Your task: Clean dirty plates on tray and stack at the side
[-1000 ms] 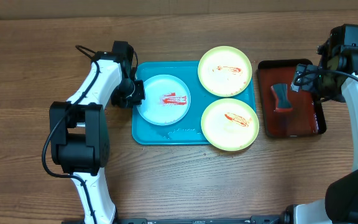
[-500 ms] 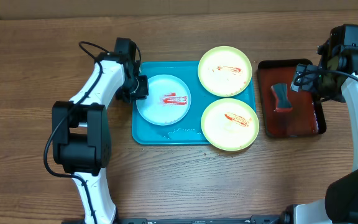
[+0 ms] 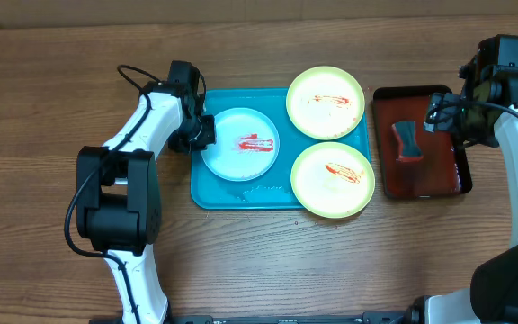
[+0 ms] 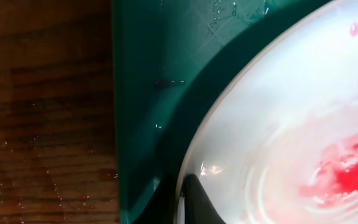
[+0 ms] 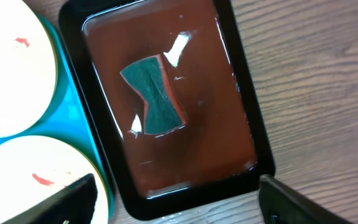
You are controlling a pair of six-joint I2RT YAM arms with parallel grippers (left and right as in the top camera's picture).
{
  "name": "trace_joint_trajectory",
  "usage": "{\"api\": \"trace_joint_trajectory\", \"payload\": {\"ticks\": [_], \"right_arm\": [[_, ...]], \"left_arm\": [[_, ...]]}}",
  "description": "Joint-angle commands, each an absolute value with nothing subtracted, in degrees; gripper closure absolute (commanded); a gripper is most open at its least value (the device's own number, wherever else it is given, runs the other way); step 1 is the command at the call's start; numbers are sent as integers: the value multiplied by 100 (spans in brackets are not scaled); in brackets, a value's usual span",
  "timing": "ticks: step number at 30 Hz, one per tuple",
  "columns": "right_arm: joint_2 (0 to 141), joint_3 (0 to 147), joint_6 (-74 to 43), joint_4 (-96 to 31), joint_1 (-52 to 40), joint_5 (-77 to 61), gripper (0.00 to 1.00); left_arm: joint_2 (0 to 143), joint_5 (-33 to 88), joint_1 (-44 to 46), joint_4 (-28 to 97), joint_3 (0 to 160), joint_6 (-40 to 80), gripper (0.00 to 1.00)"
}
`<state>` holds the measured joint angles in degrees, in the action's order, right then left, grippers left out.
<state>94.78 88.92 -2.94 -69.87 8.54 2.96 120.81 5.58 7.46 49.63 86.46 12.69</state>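
Three plates lie on the turquoise tray (image 3: 241, 193). A pale blue-white plate (image 3: 245, 144) with a red smear sits at the left. Two yellow-green smeared plates sit at the right, one far (image 3: 325, 102) and one near (image 3: 332, 180). My left gripper (image 3: 200, 135) is shut on the pale plate's left rim. In the left wrist view one dark finger (image 4: 197, 202) lies on top of the plate (image 4: 278, 124) and the other sits below the rim, over the tray (image 4: 148, 93). My right gripper (image 5: 185, 199) hangs open above the dark red tray (image 5: 229, 93).
A green sponge (image 5: 154, 96) lies in the black-rimmed dark red tray (image 3: 421, 180), right of the turquoise tray. The far yellow-green plate overhangs the turquoise tray's back edge, the near one its front edge. Bare wooden table surrounds the trays.
My left gripper moved in from the tray's left edge and shut on the pale plate's rim. The plate slid slightly right. The right arm stayed in place.
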Motion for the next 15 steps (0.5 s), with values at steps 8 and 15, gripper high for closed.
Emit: {"api": "trace_joint_trajectory", "payload": {"ticks": [8, 15], "right_arm": [[9786, 9006, 67, -6917, 838, 211, 20], [10525, 9006, 248, -6650, 838, -56, 20]], "left_arm": [[12162, 751, 797, 5009, 8562, 1286, 96], [12162, 694, 786, 4915, 8562, 1286, 96]]}}
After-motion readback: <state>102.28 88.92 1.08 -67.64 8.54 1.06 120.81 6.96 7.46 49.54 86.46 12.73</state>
